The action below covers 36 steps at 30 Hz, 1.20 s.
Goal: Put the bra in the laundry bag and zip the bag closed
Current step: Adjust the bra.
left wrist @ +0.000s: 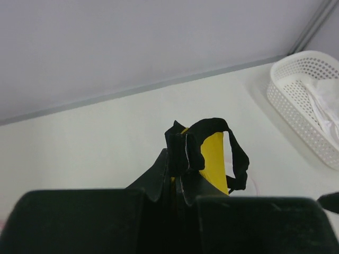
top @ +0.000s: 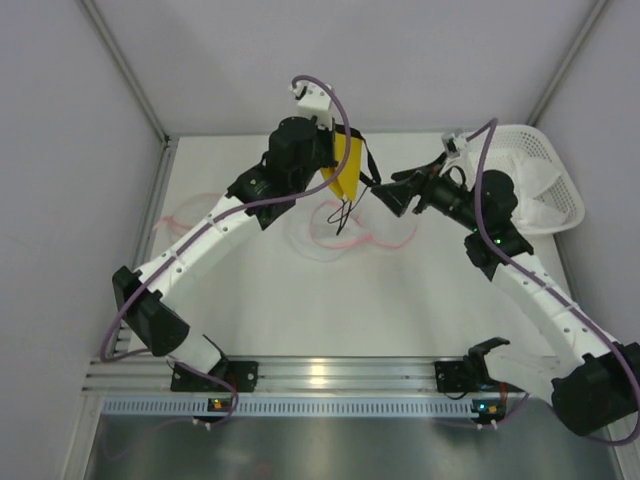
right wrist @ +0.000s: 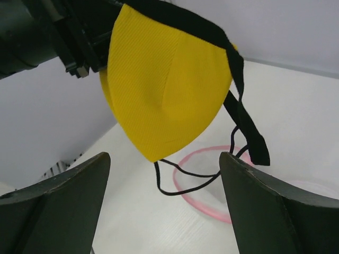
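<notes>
The bra (top: 346, 167) is a yellow cup with black straps, hanging above the table from my left gripper (top: 333, 148). In the left wrist view that gripper (left wrist: 177, 168) is shut on the bra's black band, with the yellow cup (left wrist: 214, 159) behind it. My right gripper (top: 386, 189) stands open just right of the hanging bra and touches nothing. In the right wrist view the cup (right wrist: 169, 84) hangs ahead of the open right gripper (right wrist: 165, 209), thin black straps (right wrist: 183, 174) dangling below. The laundry bag (top: 335, 246), sheer white mesh with a pink rim (right wrist: 212, 182), lies flat beneath.
A white perforated basket (top: 560, 170) holding white cloth stands at the table's back right, also seen in the left wrist view (left wrist: 296, 106). More pink-edged mesh (top: 185, 215) lies at the left. Grey walls close in the table on three sides.
</notes>
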Available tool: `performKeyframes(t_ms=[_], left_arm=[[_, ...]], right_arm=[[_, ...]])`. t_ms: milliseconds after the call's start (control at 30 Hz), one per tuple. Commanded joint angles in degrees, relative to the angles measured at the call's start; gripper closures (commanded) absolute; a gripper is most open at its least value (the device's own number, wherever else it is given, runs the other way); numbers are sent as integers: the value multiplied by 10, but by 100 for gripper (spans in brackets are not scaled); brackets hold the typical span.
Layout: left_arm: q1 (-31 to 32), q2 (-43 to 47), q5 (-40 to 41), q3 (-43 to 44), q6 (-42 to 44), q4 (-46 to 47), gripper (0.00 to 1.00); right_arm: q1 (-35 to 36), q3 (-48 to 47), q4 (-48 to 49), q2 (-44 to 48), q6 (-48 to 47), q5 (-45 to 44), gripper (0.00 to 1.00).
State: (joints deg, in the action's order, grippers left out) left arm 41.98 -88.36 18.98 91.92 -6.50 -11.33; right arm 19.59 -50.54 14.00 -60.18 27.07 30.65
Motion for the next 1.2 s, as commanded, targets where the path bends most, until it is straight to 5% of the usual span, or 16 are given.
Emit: performKeyframes(t_ms=[0,167,767,967,1167], left_arm=[[-1,-4,123,36,-93,-32,100],[-1,-14,170,41,-176,-51,100],[-1,1,138,21,-302,-77,100],[-1,11,141,21,-317,-77,100],[-1,16,108,24,-322,-77,100]], right_arm=[[54,-36,33,-4,-52,-29,14],[157,-48,27,-14,-192,-122,13],[221,-111,62,-137,-386,-202,14],[225,-125,68,-164,-403,-202,22],[228,-148,45,-179,-433,-207,58]])
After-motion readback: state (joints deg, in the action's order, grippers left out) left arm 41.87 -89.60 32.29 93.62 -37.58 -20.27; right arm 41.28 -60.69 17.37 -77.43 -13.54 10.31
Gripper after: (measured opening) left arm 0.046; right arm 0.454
